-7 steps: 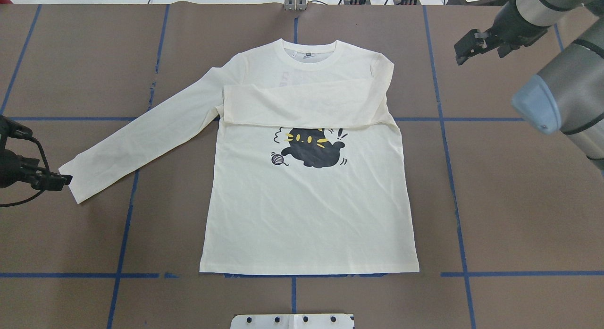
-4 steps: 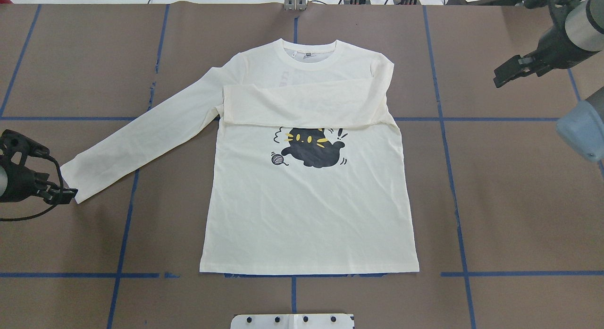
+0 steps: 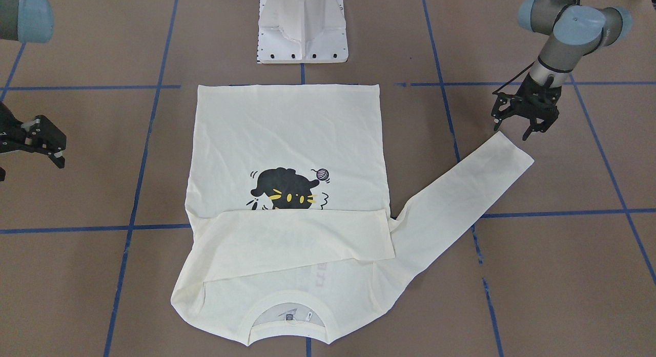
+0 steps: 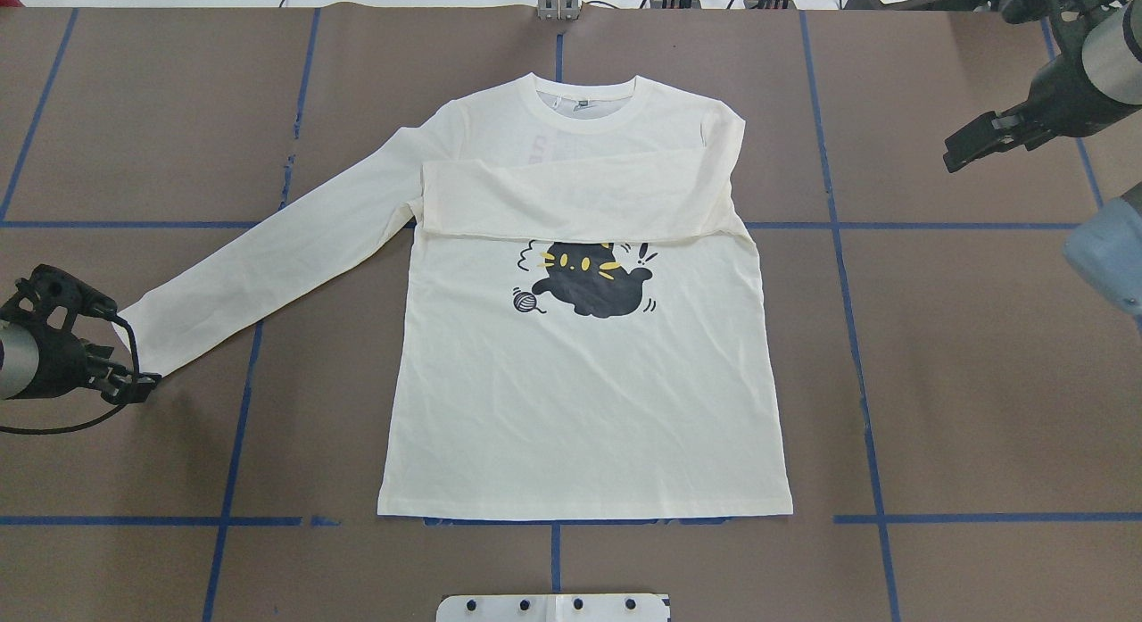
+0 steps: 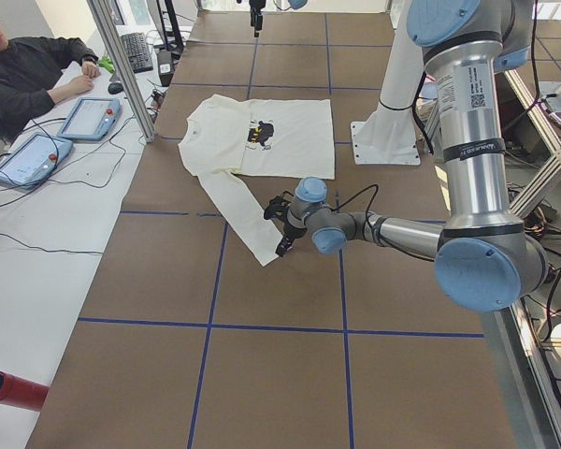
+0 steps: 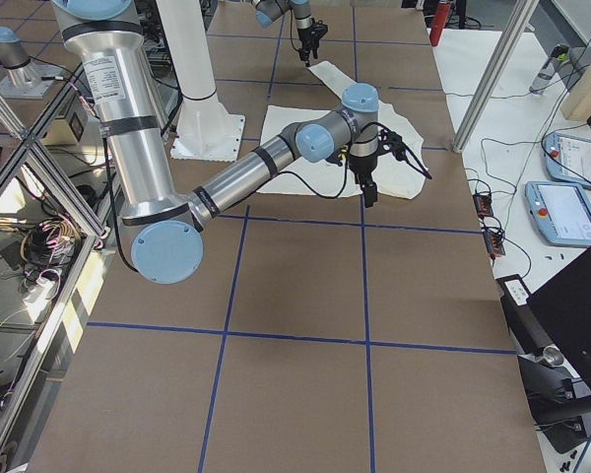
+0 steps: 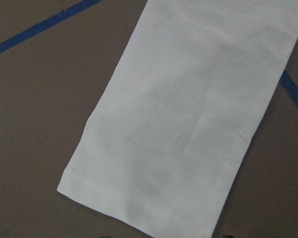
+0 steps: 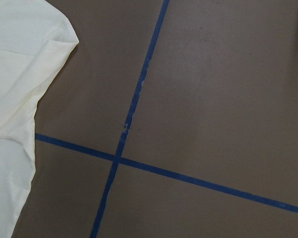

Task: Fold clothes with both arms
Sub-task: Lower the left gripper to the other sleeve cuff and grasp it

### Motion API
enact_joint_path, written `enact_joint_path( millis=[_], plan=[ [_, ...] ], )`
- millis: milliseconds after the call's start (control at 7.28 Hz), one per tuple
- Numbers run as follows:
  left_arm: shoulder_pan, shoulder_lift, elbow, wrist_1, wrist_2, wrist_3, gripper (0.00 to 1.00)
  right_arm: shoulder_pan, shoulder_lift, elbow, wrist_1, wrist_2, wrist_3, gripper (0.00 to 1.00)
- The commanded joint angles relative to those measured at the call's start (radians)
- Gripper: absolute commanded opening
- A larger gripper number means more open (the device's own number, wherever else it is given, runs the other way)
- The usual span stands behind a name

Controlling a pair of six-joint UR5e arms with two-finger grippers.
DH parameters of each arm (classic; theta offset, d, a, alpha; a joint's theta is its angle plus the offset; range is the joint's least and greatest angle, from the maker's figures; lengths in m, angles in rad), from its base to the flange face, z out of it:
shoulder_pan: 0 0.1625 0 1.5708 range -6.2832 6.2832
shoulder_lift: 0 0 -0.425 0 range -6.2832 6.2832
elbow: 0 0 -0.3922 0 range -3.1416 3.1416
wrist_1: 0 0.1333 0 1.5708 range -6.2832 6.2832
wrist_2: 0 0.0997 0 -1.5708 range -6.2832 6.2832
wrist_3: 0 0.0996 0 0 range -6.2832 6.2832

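Jaws of our left gripper (image 3: 510, 132) gape over the cuff (image 3: 515, 148), sleeve running back toward the shirt (image 3: 287, 137) (right gripper (image 4: 953, 153), open, well apart).

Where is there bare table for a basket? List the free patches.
Free: the wide stretch between the T-shirt body and the right gripper; the patch on the robot's side of the outstretched sleeve; the far corner beyond that sleeve. Crowded: the sleeve's cuff, where the left gripper hovers open.

Matt cloth T-shirt (image 4: 584, 408), matt brown table (image 4: 981, 381), smooth metal left arm (image 5: 472, 122)
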Motion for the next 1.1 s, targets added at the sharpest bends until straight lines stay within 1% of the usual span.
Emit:
enact_joint_path(
  millis=[0, 275, 412, 550, 687, 824, 962],
  plan=[
    [0.013, -0.006, 0.011, 0.001, 0.003, 0.0, 0.74, 0.0, 0.0, -0.002, 0.0, -0.002, 0.0, 1.0],
    [0.015, -0.017, 0.024, 0.004, 0.003, 0.003, 0.74, 0.0, 0.0, -0.002, 0.002, -0.002, 0.0, 1.0],
    [0.017, -0.019, 0.026, 0.004, 0.003, 0.003, 0.7, 0.0, 0.0, -0.002, 0.002, -0.002, 0.0, 1.0],
    [0.017, -0.02, 0.026, 0.004, 0.003, 0.003, 0.6, 0.0, 0.0, -0.002, 0.002, -0.003, 0.001, 1.0],
    [0.017, -0.022, 0.026, 0.004, 0.003, 0.003, 0.36, 0.0, 0.0, 0.0, 0.002, -0.003, 0.0, 1.0],
    [0.017, -0.02, 0.026, 0.004, 0.003, 0.003, 0.1, 0.0, 0.0, 0.0, 0.002, -0.003, 0.0, 1.0],
    [0.017, -0.02, 0.024, 0.003, 0.003, 0.005, 0.0, 0.0, 0.0, 0.0, 0.002, -0.005, 0.001, 1.0]
  ],
)
